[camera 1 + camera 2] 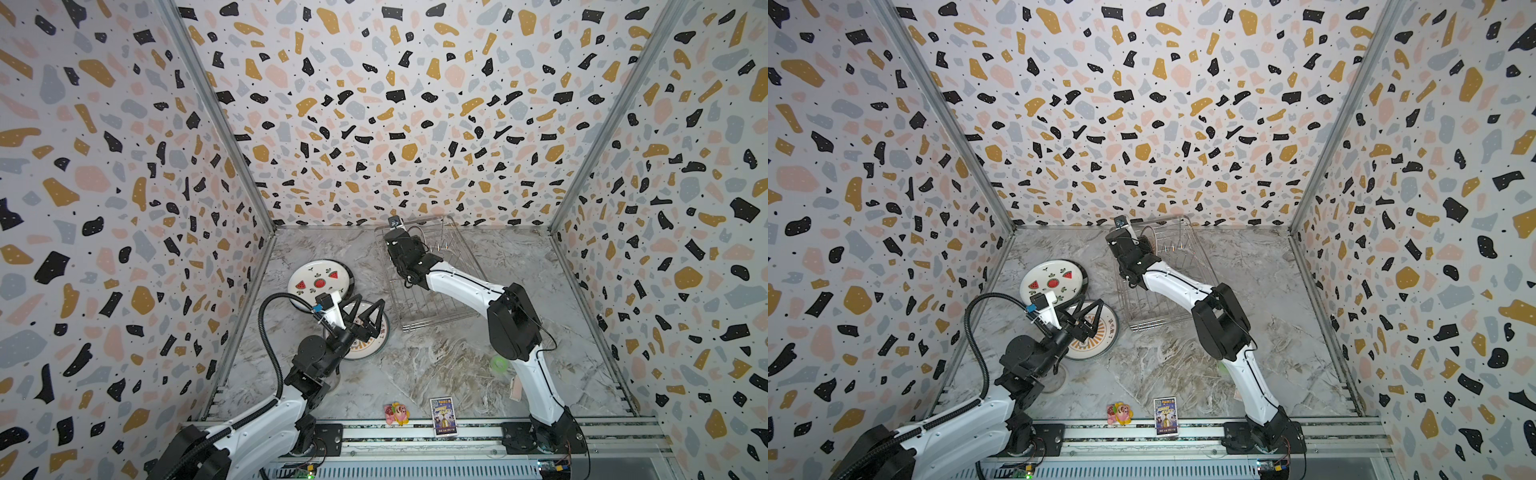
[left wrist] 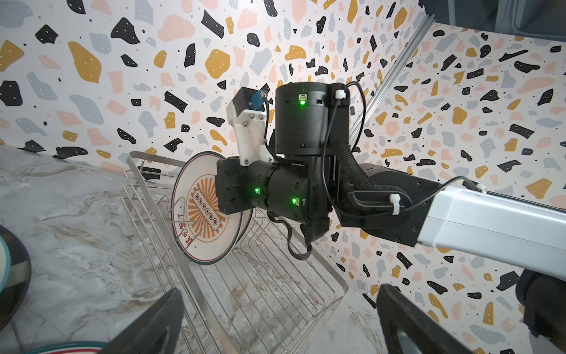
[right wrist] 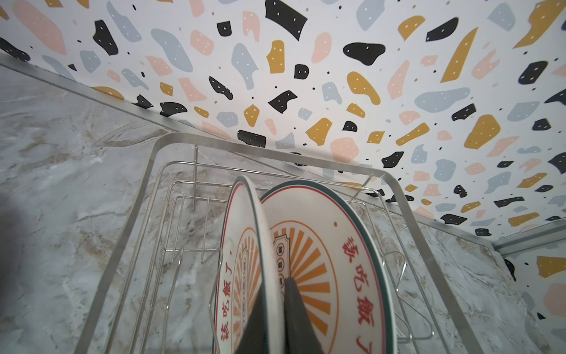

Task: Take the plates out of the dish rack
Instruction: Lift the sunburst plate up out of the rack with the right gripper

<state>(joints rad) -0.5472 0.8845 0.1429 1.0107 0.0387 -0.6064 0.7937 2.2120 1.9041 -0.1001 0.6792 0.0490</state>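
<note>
**Item 1. Right gripper [image 3: 274, 289].** Clamped on the upper rim of a standing plate, one finger on each face. The grip covers the rim only.

**Item 2. Held plate [image 3: 237, 245].** Orange sunburst, red characters, green edge. It stands on edge in the dish rack [image 2: 269, 294], at the end nearest the back wall, with its lower edge down among the upright prongs [image 2: 180, 214].

**Item 3. Neighbour plate [image 3: 321, 245].** Same pattern, standing just behind the held one and leaning close to it. Whether the two touch cannot be told.

**Item 4. Left gripper [image 1: 368, 309].** Jaws wide apart and empty. It hovers above a sunburst plate [image 1: 376, 347] that lies flat on the table.

**Item 5. Watermelon plate [image 1: 318, 280].** Flat on the table beside the left wall, with a dark rim showing beneath it. The rest of the rack looks bare.

**Hazards, as judged:**
- A pinch on the rim alone gives little hold, so the plate may swing or slip once its weight comes off the wires.
- A pull sideways instead of straight up could snag the lower edge on a prong and drag the light rack along.
- The neighbour plate may rock or fall flat as its companion leaves.
- The carry toward the table crosses the left arm's space, so the plate could strike that arm.
</note>
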